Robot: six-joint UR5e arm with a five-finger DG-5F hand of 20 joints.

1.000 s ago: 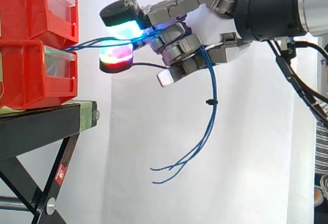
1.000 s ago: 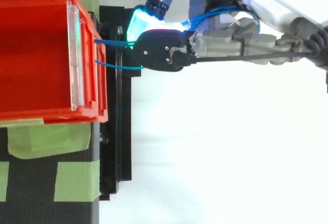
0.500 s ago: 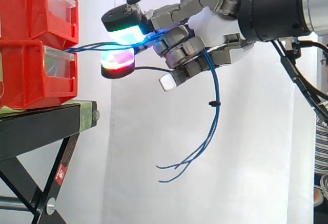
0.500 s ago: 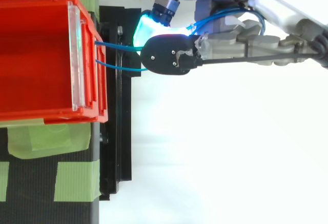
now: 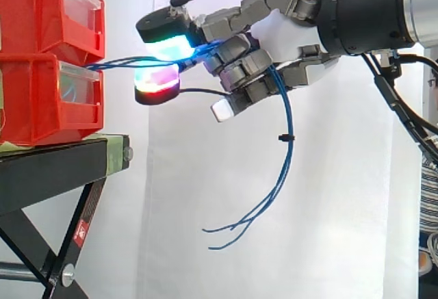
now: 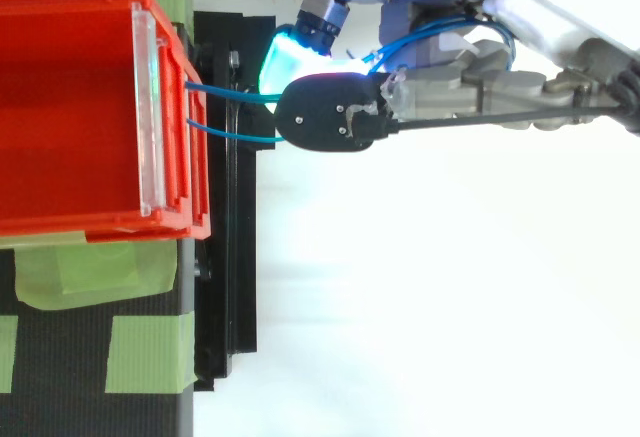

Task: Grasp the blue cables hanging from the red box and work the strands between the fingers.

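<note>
Robot hand (image 5: 287, 35) curled tight around blue cables (image 5: 284, 141) (glowing pads pinching strands).

Bright, even light bleaches the white curtain (image 5: 328, 210); the hand (image 5: 287, 35)'s pads (image 5: 168, 44) glow vividly.

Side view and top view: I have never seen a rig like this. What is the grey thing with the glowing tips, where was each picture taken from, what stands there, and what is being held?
The grey thing is a robot hand of fingers and a thumb, on an arm entering from the right. The glowing pads are its fingertips. The side view looks level across the work; the top view looks down on the same work. Two red bins are stacked on a black stand before a white curtain. The blue cables come out at the front of the bins, pass between two glowing pads, thread through the curled fingers and hang loose below the hand. The hand is closed on the cables.
</note>
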